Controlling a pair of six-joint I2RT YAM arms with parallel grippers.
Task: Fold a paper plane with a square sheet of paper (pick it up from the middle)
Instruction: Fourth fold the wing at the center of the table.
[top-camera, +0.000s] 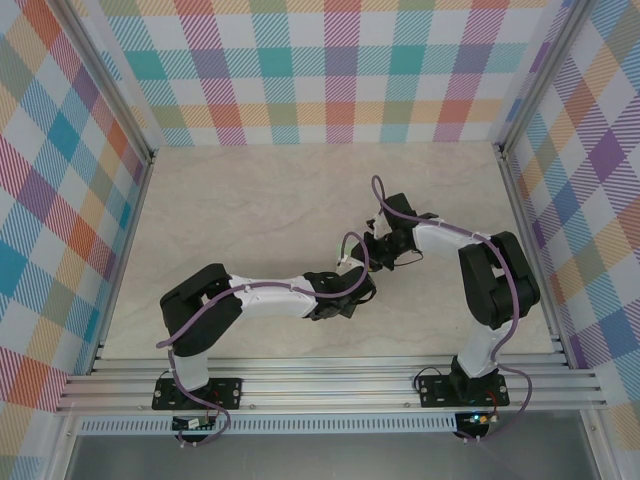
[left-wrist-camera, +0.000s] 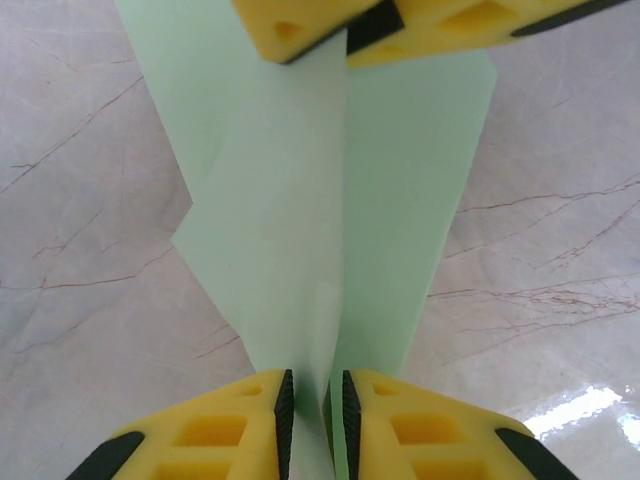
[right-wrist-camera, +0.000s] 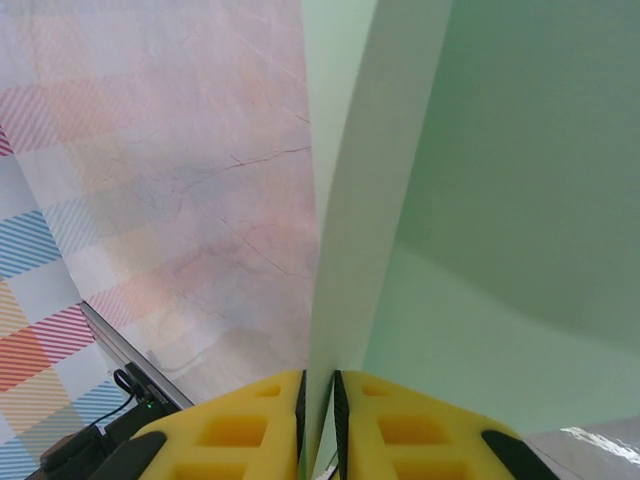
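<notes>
The sheet of paper (left-wrist-camera: 290, 210) is pale mint green and folded lengthwise, with a raised centre ridge and flaps spreading to each side above the table. My left gripper (left-wrist-camera: 314, 376) is part open around the near end of that ridge, its jaws a narrow slit filled with paper. My right gripper (left-wrist-camera: 347, 38) is slightly open around the far end, yellow fingers a little apart. In the right wrist view the paper (right-wrist-camera: 500, 200) rises edge-on from the right gripper (right-wrist-camera: 319, 376), which is slightly open around the fold. From above, the left gripper (top-camera: 357, 278) and right gripper (top-camera: 384, 248) meet mid-table.
A pale marble-patterned tabletop (top-camera: 250, 200) lies under the arms. Checked walls (top-camera: 330, 60) and aluminium posts (top-camera: 115, 120) enclose the table on three sides. The metal rail (top-camera: 330, 385) that carries both arm bases runs along the near edge.
</notes>
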